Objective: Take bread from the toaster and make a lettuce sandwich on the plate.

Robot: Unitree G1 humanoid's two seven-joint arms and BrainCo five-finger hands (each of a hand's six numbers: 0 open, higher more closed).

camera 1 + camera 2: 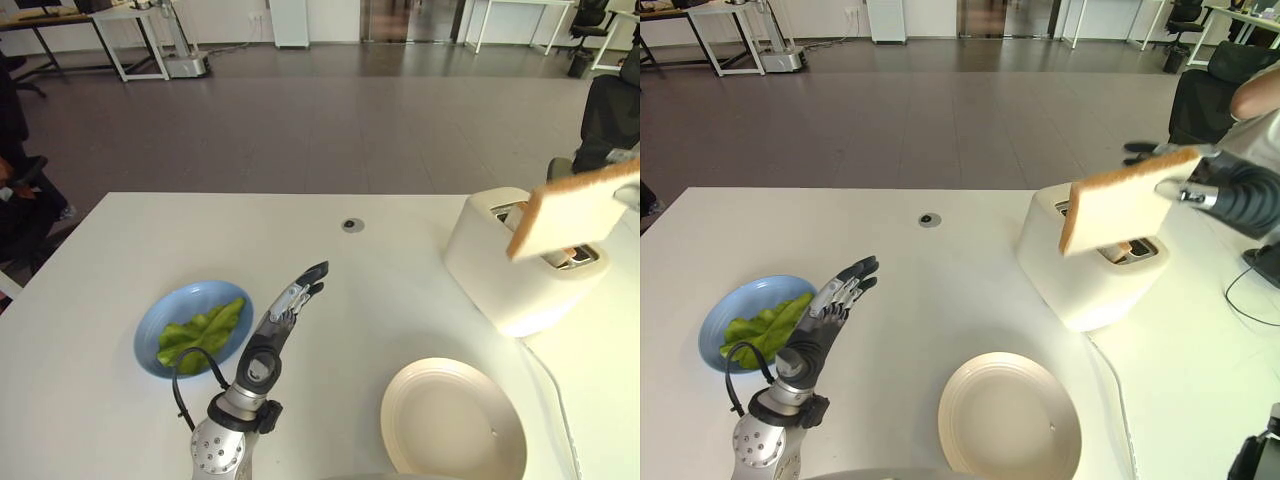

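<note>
White table (380,290) with a small round grommet (352,225) set in it at far centre.

Left hand (285,310): over the table at near left-centre, just right of the blue bowl (165,305). Its fingers are stretched out straight and point far-right, and it holds nothing. It is not touching the bowl.

The blue bowl sits at near left with green lettuce (200,330) lying inside it.

Right hand (1215,190): at far right, raised above the table, with its fingers closed on the right edge of a bread slice (1118,200). Dark fingertips show over the slice's top edge. The slice is in the air, tilted, with its broad face turned to the camera. It hangs over the toaster's slots, its left end lower than its right.

Toaster (1080,280): white, at right and far of the plate, with its slots facing up. Something tan shows in a slot behind the held slice. It may be a second slice, but it is mostly covered, so I cannot tell.

Plate (1010,415): cream and round, at near centre-right, with nothing on it. It sits just near of the toaster, well apart from the bowl, and to the right of the left hand.

A thin white cable (555,400) runs from the toaster's near side along the table toward the near edge, passing right of the plate.
</note>
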